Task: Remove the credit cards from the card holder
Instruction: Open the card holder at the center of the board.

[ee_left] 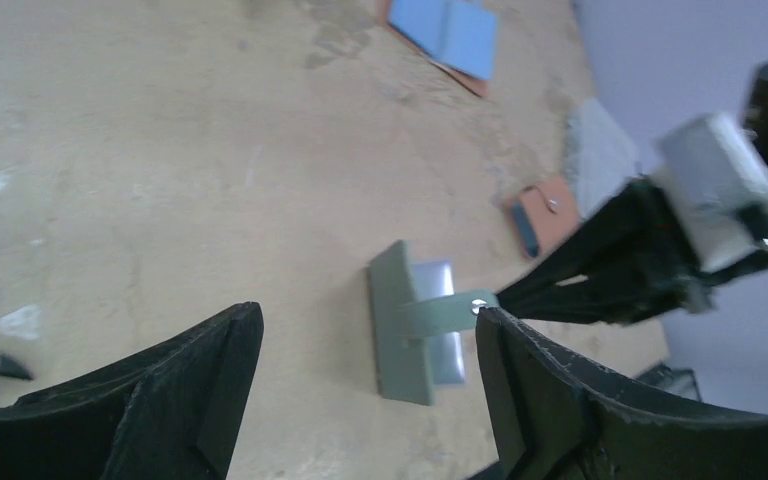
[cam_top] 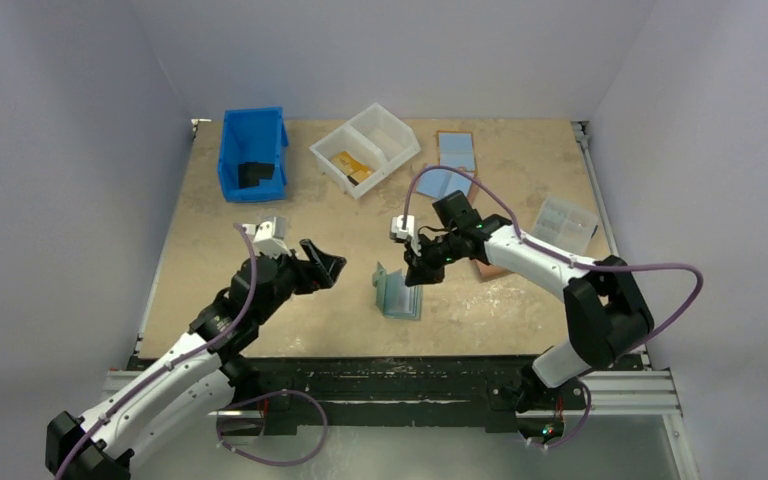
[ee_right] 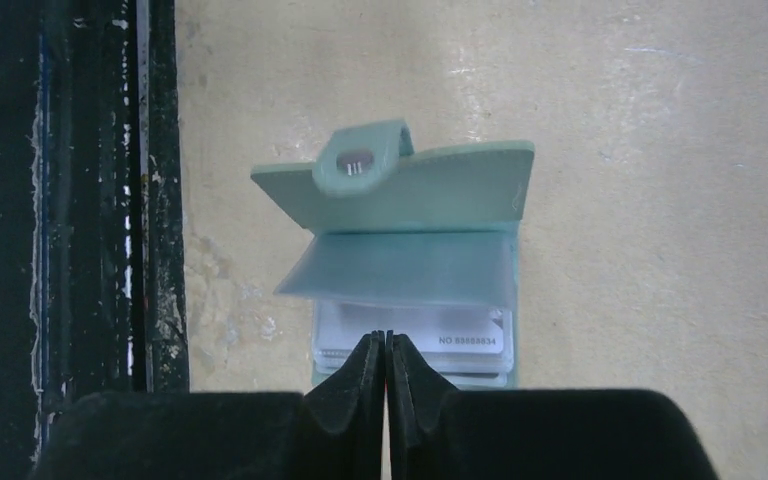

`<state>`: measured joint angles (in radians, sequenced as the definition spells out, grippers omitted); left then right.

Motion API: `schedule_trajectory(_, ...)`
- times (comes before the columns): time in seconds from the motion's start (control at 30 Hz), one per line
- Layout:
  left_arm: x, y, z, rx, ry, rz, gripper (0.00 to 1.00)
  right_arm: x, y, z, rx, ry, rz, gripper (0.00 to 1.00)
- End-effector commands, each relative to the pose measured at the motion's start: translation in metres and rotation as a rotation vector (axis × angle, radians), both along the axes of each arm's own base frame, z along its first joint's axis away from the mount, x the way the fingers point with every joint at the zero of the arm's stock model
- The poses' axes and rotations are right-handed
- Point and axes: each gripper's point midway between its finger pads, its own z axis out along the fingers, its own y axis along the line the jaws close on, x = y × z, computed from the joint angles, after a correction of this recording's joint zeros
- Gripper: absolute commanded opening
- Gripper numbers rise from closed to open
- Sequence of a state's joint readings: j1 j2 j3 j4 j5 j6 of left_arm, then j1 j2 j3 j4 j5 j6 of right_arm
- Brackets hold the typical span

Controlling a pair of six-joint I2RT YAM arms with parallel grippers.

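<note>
Right end effector [ee_right: 387,340] clenched, tips meeting above the credit cards [ee_right: 450,340] in the opened card holder [ee_right: 430,185], mid-tabletop [cam_top: 290,330] toward the near edge; nothing pinched. Left end effector [cam_top: 326,266] released, just beside. Extraction still to come; next needs a grip on the cards. Right arm reaches inward, wrist angled down

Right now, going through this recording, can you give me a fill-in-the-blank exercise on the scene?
1. The card holder lies folded ____ between the arms.
2. The left gripper is ____, apart from it.
3. The right gripper is ____ above the credit cards.
4. The far-left bin is coloured ____.
Missing: open; open; shut; blue.
</note>
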<state>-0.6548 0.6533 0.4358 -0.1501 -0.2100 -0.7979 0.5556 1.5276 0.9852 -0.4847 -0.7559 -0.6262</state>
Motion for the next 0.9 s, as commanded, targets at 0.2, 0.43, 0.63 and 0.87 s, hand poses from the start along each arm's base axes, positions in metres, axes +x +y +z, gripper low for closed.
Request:
schedule_trajectory(0.2, -0.034, -0.069, 0.040, -0.207, -0.061, -0.411, 0.73, 0.014, 0.042, -0.006, -0.014, 0.020, -0.095, 0.03)
schedule_trajectory(0.43, -0.059, -0.088, 0.032, -0.091, -0.047, -0.506, 0.70, 0.003, 0.082, 0.006, 0.056, 0.075, -0.094, 0.10)
schedule_trajectory(0.63, -0.072, -0.112, 0.006, -0.014, -0.044, -0.517, 0.65, 0.000, 0.103, -0.005, 0.056, 0.162, -0.130, 0.23)
schedule_trajectory(0.87, -0.062, -0.133, -0.015, -0.043, -0.058, -0.465, 0.57, 0.014, 0.095, -0.012, 0.053, 0.201, -0.221, 0.33)
